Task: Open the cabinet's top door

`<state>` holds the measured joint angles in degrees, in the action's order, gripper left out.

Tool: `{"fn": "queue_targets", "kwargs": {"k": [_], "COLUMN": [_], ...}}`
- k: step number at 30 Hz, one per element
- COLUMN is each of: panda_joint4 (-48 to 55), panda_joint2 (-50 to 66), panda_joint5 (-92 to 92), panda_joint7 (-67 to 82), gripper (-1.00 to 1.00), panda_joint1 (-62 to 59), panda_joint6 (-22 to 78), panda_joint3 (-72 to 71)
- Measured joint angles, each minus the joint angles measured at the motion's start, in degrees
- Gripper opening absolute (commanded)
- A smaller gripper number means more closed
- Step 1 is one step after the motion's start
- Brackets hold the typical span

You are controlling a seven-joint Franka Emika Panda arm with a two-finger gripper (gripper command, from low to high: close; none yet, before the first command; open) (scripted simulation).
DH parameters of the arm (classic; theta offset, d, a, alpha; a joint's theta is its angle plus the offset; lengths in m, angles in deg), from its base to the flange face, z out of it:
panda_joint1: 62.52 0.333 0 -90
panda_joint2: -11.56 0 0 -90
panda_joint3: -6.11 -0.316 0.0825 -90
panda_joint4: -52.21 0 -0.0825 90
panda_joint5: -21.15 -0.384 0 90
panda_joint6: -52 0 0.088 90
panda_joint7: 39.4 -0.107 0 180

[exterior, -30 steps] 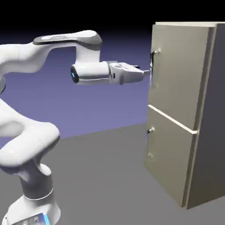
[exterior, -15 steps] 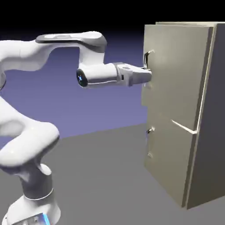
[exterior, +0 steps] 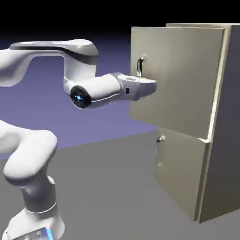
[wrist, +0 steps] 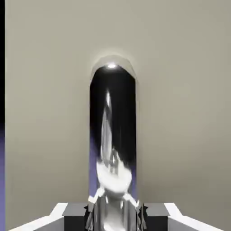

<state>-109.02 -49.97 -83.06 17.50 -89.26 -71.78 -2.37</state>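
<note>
In the hand view, nearest, the two-finger gripper [wrist: 115, 217] is clenched on the shiny metal bar handle [wrist: 113, 171], one fingertip at each side. Behind the handle spreads the beige panel of the top door [wrist: 180, 113]. In the exterior view, that door stands ajar at the right, swung out from the cabinet [exterior: 229, 117], above the closed lower door [exterior: 180, 171]. The white arm [exterior: 35, 157] reaches in from the exterior view's left.
</note>
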Motion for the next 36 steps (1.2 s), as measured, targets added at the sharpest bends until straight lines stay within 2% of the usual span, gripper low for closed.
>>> {"fn": "queue_targets", "kwargs": {"k": [7, 13, 24, 36], "panda_joint4": [1.16, 6.98, 26.51, 48.50], "panda_joint2": [3.09, 10.89, 32.02, 56.94], "panda_joint5": [15.56, 27.88, 42.02, 44.51], "panda_joint7": [0.45, 2.76, 9.66, 20.75], "gripper": [-1.00, -1.00, -1.00, -1.00], "panda_joint1": [-0.56, 0.52, 9.50, 15.83], "panda_joint6": [15.44, 29.96, 57.36, 84.85], "panda_joint3": [14.54, 26.94, 46.54, 59.85]}}
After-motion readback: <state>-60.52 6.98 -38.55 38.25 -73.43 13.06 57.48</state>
